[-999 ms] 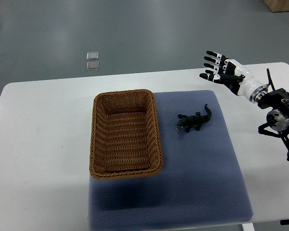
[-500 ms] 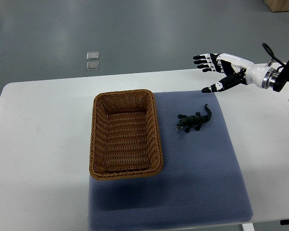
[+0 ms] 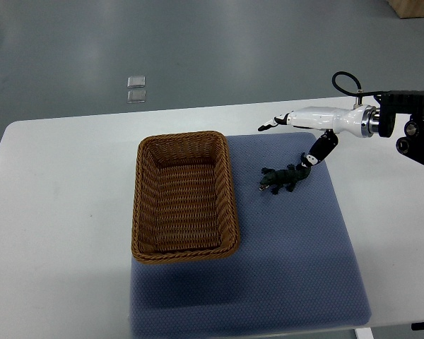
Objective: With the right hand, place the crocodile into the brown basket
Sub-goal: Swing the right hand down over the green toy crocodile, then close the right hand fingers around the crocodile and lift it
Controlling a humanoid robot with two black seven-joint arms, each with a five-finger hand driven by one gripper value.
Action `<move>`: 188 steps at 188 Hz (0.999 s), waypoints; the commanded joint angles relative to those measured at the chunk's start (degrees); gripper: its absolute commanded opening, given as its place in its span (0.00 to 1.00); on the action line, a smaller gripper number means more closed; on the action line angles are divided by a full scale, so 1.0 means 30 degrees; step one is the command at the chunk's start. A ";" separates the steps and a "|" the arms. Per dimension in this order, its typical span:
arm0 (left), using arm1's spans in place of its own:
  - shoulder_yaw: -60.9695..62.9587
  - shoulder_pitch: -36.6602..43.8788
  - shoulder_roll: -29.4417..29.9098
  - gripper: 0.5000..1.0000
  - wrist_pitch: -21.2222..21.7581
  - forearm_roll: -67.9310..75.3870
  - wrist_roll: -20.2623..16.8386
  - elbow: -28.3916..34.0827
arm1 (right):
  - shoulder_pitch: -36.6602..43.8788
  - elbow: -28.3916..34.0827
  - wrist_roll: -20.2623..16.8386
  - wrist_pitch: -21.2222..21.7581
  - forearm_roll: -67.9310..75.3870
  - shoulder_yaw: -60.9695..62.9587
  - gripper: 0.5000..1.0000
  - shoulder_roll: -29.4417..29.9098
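Observation:
A small dark green toy crocodile lies on the blue mat, head toward the basket and tail up to the right. The brown wicker basket stands to its left with nothing in it. My right hand comes in from the right edge, turned side-on just above the crocodile. It is open: the fingers stretch left past the mat's far edge and the thumb points down close by the tail. It holds nothing.
The white table carries the mat and basket. Two small clear squares lie on the grey floor beyond the table. The right forearm and its black joint reach over the table's right side.
The right hand has swung left and down from above the table's far right corner to the crocodile's tail, rolling from palm-facing to side-on. The crocodile and basket have not moved.

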 commanded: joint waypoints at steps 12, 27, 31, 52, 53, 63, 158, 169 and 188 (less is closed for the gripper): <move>0.0000 -0.0001 0.0000 1.00 0.0005 0.0000 0.0018 0.0001 | 0.0737 0.0023 0.0644 -0.1668 -0.1015 -0.2425 0.84 0.0027; 0.0000 -0.0001 0.0000 1.00 0.0005 0.0000 0.0018 0.0001 | 0.0766 0.0023 0.0650 -0.2137 -0.1660 -0.2631 0.84 0.0115; 0.0000 -0.0001 0.0000 1.00 0.0005 0.0000 -0.0011 0.0001 | 0.0766 0.0023 0.0650 -0.2167 -0.1748 -0.2660 0.84 0.0144; 0.0000 -0.0001 0.0000 1.00 0.0005 0.0000 0.0018 0.0001 | 0.0854 0.0023 0.0650 -0.2197 -0.1837 -0.2719 0.84 0.0233; 0.0000 -0.0001 0.0000 1.00 0.0005 0.0000 0.0018 0.0001 | 0.0854 0.0023 0.0650 -0.2197 -0.1837 -0.2719 0.84 0.0233; 0.0000 -0.0001 0.0000 1.00 0.0005 0.0000 -0.0011 0.0001 | 0.0883 0.0023 0.0650 -0.2285 -0.1866 -0.2895 0.84 0.0262; 0.0000 -0.0001 0.0000 1.00 0.0005 0.0000 -0.0011 0.0001 | 0.1733 -0.0475 0.0650 -0.5214 -0.2071 -0.6293 0.83 0.1404; 0.0000 -0.0001 0.0000 1.00 0.0005 0.0000 0.0018 0.0001 | 0.1762 -0.0709 0.0650 -0.5214 -0.2100 -0.6322 0.83 0.1463; 0.0000 -0.0001 0.0000 1.00 -0.0024 0.0000 -0.0011 0.0001 | 0.1791 -0.0856 0.0650 -0.5244 -0.2129 -0.6527 0.83 0.1873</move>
